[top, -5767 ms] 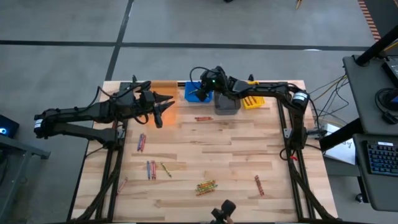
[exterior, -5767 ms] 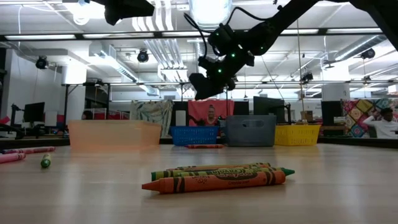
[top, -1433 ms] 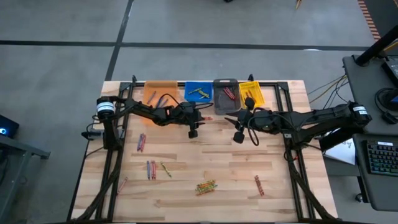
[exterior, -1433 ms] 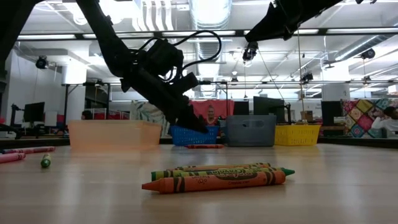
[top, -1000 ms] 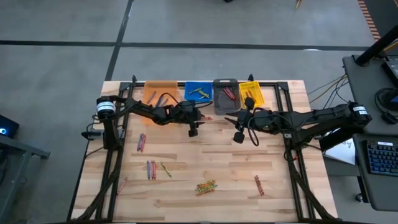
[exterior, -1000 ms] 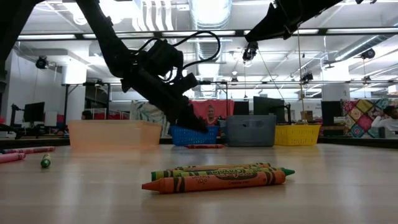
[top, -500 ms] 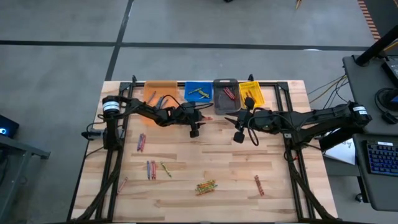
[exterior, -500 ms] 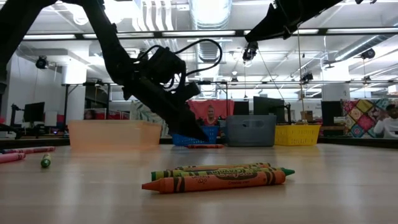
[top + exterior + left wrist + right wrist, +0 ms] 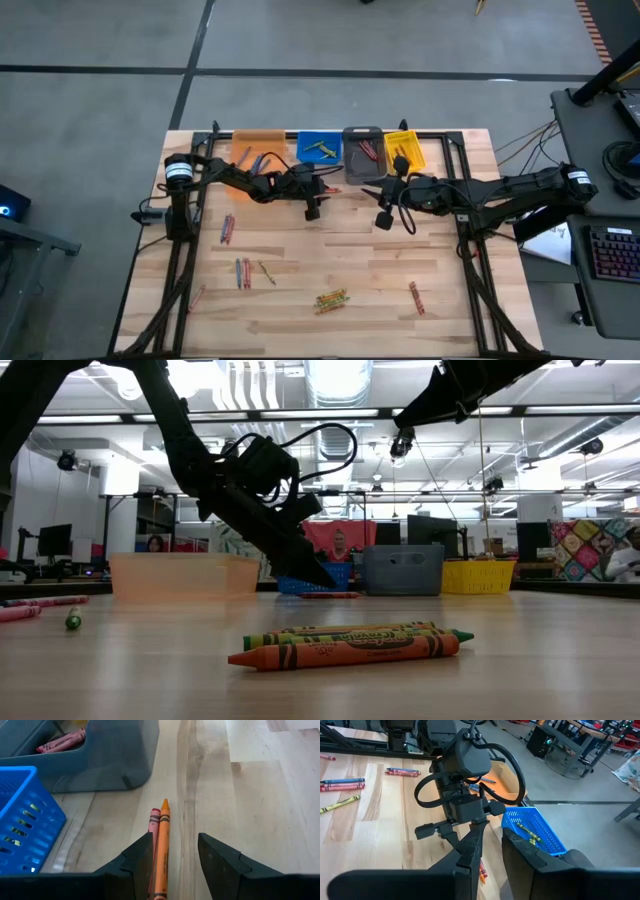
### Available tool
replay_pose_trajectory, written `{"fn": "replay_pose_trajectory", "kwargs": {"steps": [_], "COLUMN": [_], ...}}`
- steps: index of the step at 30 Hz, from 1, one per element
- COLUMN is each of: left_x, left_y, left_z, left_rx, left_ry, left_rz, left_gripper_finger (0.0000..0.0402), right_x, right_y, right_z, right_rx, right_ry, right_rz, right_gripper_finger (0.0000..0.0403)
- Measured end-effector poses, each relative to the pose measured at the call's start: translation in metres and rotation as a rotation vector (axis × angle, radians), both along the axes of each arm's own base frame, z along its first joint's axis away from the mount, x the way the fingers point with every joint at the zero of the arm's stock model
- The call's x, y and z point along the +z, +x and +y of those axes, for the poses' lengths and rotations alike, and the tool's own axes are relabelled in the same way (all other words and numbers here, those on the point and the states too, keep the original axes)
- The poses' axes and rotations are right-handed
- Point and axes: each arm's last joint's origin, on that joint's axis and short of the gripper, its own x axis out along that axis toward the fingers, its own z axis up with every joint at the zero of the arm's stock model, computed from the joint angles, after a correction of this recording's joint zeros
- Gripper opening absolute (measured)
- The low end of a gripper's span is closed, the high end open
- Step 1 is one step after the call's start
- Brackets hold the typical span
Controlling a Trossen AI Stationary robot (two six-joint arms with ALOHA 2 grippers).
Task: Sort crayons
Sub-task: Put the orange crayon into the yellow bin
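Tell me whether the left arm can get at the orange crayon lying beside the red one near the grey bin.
Probably yes. The left end effector is open and hangs right over the orange crayon, which lies between its fingers beside the red crayon. Nothing blocks it, though the red one may get caught too.

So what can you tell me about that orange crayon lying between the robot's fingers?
The orange crayon is a thin wax stick in an orange paper wrapper with a pointed tip. It lies flat on the wooden table, side by side with a pink-red crayon. The left end effector is open, one finger on each side of the pair. The grey bin stands just past its tip.
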Motion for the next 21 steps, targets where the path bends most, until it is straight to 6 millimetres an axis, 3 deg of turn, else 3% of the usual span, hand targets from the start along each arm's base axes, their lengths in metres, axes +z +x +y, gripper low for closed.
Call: {"fn": "replay_pose_trajectory", "kwargs": {"steps": [14, 21], "left_x": [-0.003, -0.016], "left_y": [-0.002, -0.001], "left_z": [-0.001, -0.001], "left_rx": [0.01, 0.015], "left_ry": [-0.02, -0.036], "left_rz": [0.013, 0.03], "left_gripper_finger": [0.0139, 0.0139], "right_x": [-0.001, -0.001], "right_y": [0.0, 0.0], "right_z": [0.0, 0.0], "right_rx": [0.003, 0.003], "right_ry": [-0.008, -0.008], "right_rz": [0.005, 0.006], "right_gripper_finger": [0.0076, 0.0071]}}
